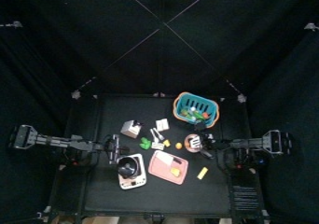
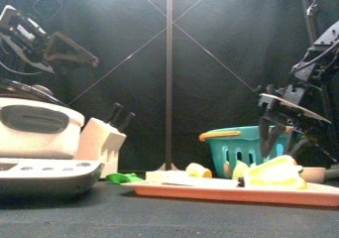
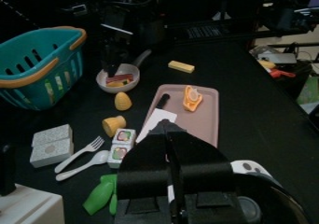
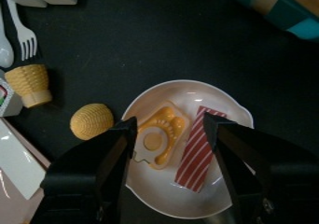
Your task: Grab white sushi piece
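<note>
From above, we see the small table [image 1: 112, 186] with a teal basket [image 1: 196, 105] toward its back right, a pink cutting board [image 1: 173, 167] near the front and a white stove [image 1: 132, 175] to its left. The left gripper [image 1: 115, 150] sits at the table's left side, the right gripper [image 1: 207, 146] over a small frying pan.

From the front, the stove [image 2: 40, 138] looms large at left; the basket [image 2: 240, 148] stands behind the board [image 2: 232, 191].

In the left wrist view, the white sushi piece [image 3: 119, 153] lies beside a white fork [image 3: 82, 158], just off the board's [image 3: 187, 114] corner. The left jaws are closed, empty.

In the right wrist view, the right jaws are spread apart, empty, above the pan [image 4: 232, 206] holding a yellow pepper half and bacon [image 4: 200, 153].
</note>
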{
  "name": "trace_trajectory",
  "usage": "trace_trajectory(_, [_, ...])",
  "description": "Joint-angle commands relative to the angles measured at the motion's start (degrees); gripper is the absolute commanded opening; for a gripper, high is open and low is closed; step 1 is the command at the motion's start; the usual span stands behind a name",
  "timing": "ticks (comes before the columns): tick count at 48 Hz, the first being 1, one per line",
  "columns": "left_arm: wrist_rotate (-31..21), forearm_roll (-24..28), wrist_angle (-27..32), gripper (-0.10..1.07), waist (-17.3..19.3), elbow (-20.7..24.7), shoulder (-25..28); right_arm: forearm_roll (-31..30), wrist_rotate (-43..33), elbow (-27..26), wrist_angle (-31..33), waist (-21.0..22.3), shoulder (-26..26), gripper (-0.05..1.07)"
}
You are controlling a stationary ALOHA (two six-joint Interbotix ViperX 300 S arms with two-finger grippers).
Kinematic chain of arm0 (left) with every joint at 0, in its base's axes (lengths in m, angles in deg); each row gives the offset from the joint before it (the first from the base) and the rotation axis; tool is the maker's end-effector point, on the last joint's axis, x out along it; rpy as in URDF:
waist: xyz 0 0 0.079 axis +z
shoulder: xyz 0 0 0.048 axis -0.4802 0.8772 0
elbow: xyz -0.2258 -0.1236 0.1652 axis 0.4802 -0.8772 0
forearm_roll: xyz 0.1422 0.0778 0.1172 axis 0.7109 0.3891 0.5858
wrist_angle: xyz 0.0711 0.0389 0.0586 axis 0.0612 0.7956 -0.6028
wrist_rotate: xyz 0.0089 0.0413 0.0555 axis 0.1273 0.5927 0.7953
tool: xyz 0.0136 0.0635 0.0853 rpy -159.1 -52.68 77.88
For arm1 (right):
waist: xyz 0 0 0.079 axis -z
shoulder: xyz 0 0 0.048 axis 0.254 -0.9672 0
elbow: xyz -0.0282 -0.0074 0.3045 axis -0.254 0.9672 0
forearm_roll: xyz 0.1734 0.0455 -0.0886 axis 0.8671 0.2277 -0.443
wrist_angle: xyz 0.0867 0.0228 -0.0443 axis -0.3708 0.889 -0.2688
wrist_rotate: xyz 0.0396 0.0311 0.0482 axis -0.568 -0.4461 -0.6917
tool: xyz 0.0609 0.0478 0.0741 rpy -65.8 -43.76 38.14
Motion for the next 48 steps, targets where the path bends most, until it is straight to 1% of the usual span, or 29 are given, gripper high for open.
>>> trace_trajectory(1, [-0.1, -0.1, -0.3, 0.24, 0.2, 0.7, 0.0, -0.2, 0.2, -1.7, -0.2, -0.1, 0.4, 0.91])
trace_trajectory(16, [0.0, -0.1, -0.3, 0.24, 0.1, 0.7, 0.0, -4.3, 0.1, -4.9, -0.2, -1.1, 0.1, 0.91])
trace_trajectory(24, [0.0, -0.1, -0.3, 0.24, 0.2, 0.9, -0.1, -9.4, 0.1, -7.8, -1.8, -2.7, -1.6, 0.91])
trace_trajectory(37, [-0.1, -0.1, -0.3, 0.24, 0.1, 0.4, -1.8, -19.4, 0.2, -13.4, -7.4, -4.5, -7.5, 0.91])
trace_trajectory(48, [-0.2, -0.3, -0.3, 0.24, 0.2, -1.0, -2.8, -23.4, 0.3, -19.2, -8.7, -4.5, -13.3, 0.91])
